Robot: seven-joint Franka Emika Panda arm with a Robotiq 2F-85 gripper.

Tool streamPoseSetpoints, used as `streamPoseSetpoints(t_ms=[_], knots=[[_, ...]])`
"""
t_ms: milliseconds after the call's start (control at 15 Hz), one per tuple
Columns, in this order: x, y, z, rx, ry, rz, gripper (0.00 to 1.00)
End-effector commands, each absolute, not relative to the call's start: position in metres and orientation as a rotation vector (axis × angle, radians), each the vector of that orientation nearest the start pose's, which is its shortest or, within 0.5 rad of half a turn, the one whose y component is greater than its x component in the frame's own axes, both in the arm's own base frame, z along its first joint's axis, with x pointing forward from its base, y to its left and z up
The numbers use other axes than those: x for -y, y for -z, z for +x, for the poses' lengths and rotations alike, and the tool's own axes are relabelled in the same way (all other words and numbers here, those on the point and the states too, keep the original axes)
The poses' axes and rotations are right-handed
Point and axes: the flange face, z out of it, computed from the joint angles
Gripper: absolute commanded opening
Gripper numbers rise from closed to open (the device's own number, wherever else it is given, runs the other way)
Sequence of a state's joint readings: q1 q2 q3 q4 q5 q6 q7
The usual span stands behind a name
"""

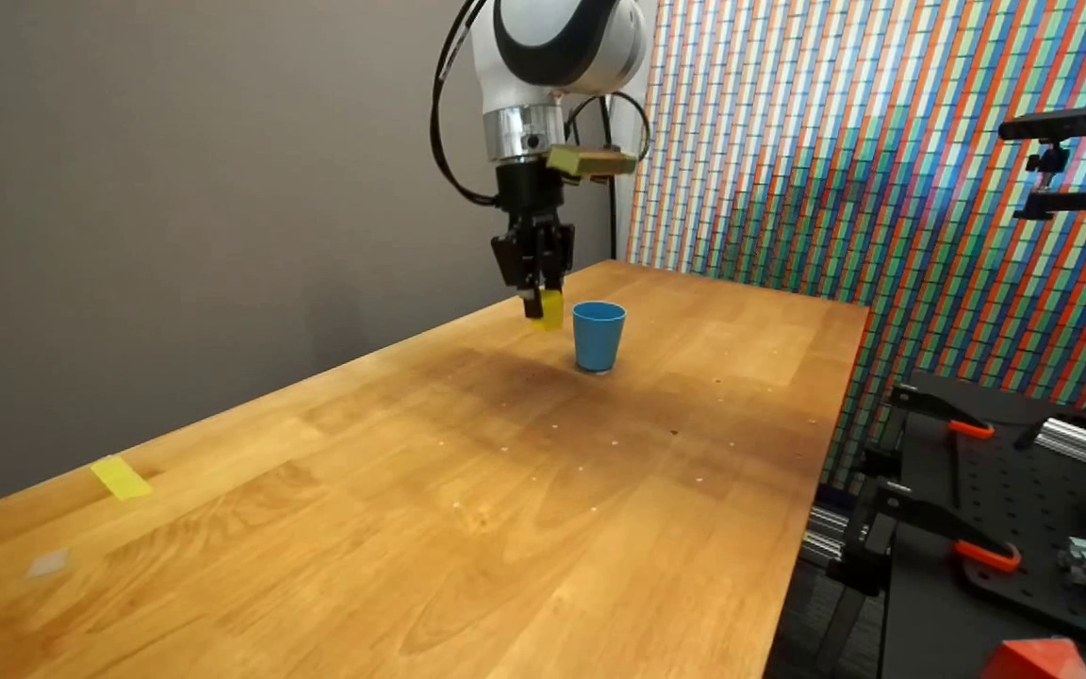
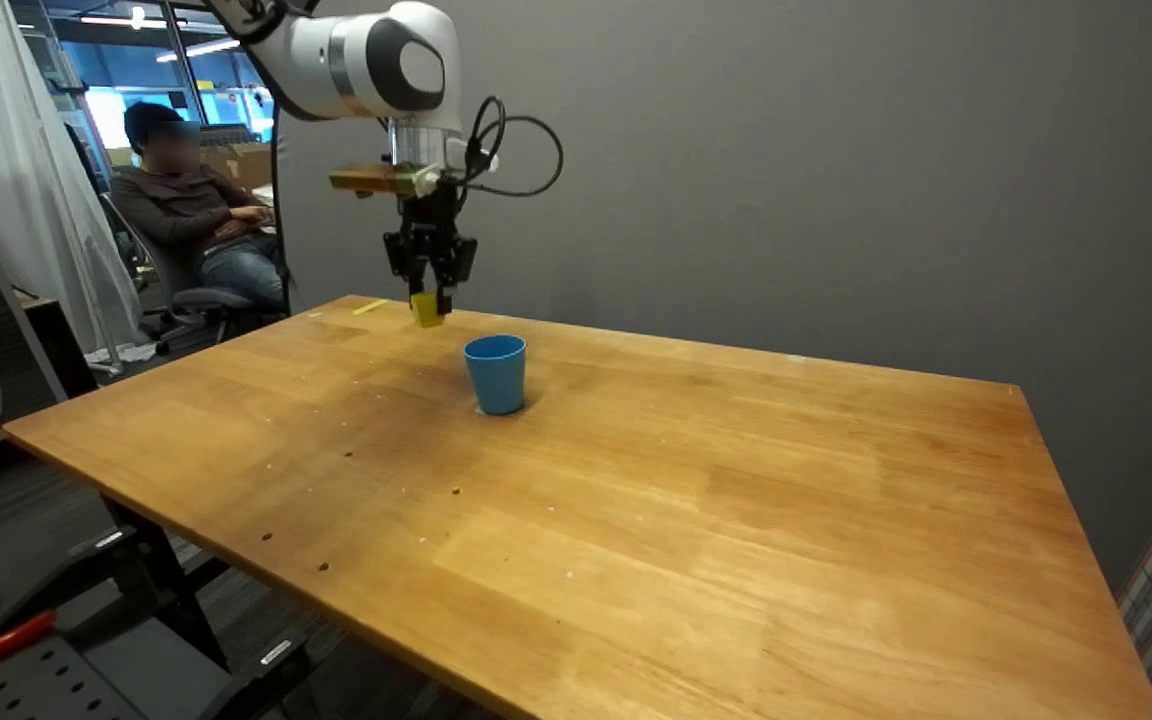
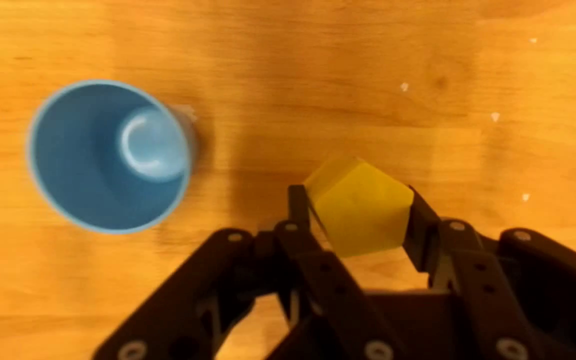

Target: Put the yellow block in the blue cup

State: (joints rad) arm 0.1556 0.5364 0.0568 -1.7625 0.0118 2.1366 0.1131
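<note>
Cup (image 1: 598, 339): upright on the table (image 1: 392, 566), mouth up; pale bottom visible in the wrist view. Stance judged fit to take a drop from above.
Block (image 3: 368, 212): in the gripper (image 3: 360, 210), beside the cup, off the table and not touching the cup. In the wrist view, table shows between the two. Not yet placed.
Gripper: pointing down, narrowed onto the block and holding it from two sides. Judged reason: a top grip leaves the block's underside free to enter the cup first.
Finger pads (image 3: 297, 202): bearing near the block's corners, apparently not flat to its faces; a sliver of table shows beside the pad nearer the cup.
Block attitude: skewed in the grip. Judged liable to swivel if it brushes the rim.
Block height: appears above the cup's rim; exact clearance cannot be told. Judged reason: to pass over the rim without knocking it.
Tape (image 1: 122, 477): yellow strip on the table, well apart from the cup; purpose not evident.
Step in hand: judged to be the carry, with grasp done and release outstanding.
Next move: sideways toward the cup until the block is centred over its mouth, then lower a little and let go.
Chief risk: an off-centre release, catching the rim.
</note>
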Motion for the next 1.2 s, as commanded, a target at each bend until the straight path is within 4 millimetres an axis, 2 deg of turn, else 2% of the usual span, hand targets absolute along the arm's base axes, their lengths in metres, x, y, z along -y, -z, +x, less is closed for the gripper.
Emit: streamPoseSetpoints(t_ms=[0,67,200,467,800,1133], knots=[[-0.088,-0.304,0.612,-0.125,-0.189,-3.164,0.21],[-0.077,-0.309,0.611,-0.2,-0.176,-3.178,0.21],[-0.055,-0.307,0.61,-0.331,-0.175,-3.196,0.21],[-0.029,-0.279,0.61,-0.57,-0.189,-3.222,0.21],[-0.025,-0.248,0.616,-0.658,-0.229,-3.209,0.21],[-0.029,-0.231,0.624,-0.663,-0.209,-3.216,0.21]])
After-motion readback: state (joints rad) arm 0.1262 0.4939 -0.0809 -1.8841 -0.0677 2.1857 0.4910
